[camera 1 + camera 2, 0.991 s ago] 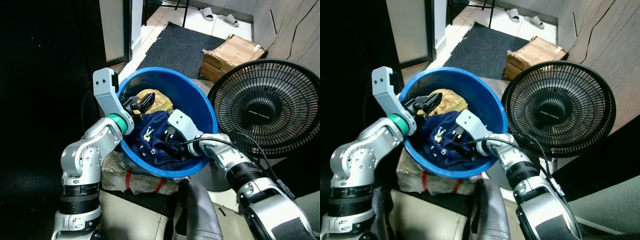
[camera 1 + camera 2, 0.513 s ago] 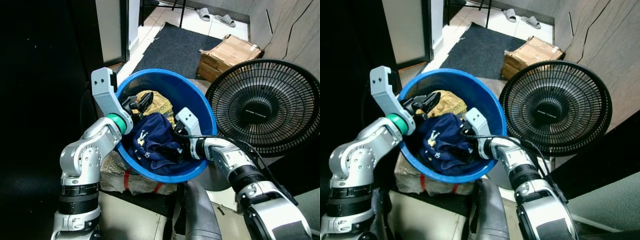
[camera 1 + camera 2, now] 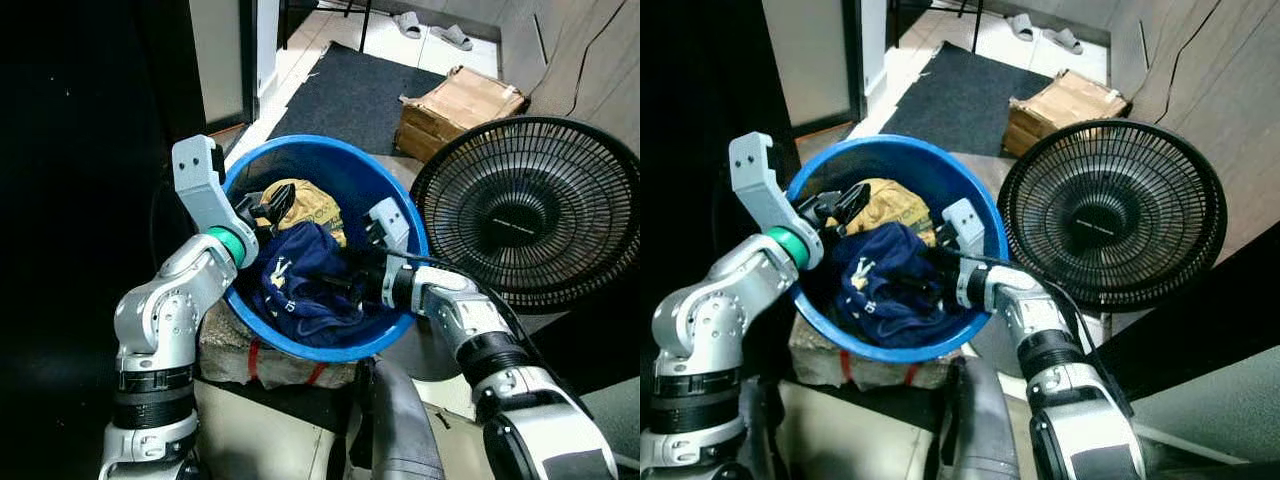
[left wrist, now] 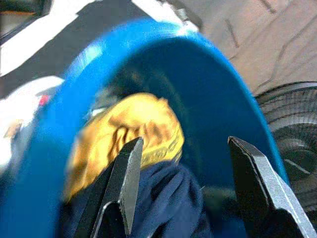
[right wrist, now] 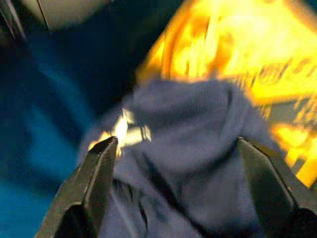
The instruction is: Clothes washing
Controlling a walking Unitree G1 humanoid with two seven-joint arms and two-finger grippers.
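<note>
A blue basin sits in front of me with a navy garment and a yellow garment inside. My left gripper reaches over the basin's left rim and hangs open above the yellow garment, holding nothing. From the right rim, my right gripper points into the basin. It is open, with its fingers spread on either side of the navy garment. I cannot tell whether it touches the cloth.
A black floor fan stands close to the basin's right side. Behind them are a cardboard box, a dark mat and slippers. The basin rests on a wrapped bundle. The left side is dark.
My right gripper has risen and turned at the basin's right rim and now points across the navy garment. The left arm shifted slightly left.
</note>
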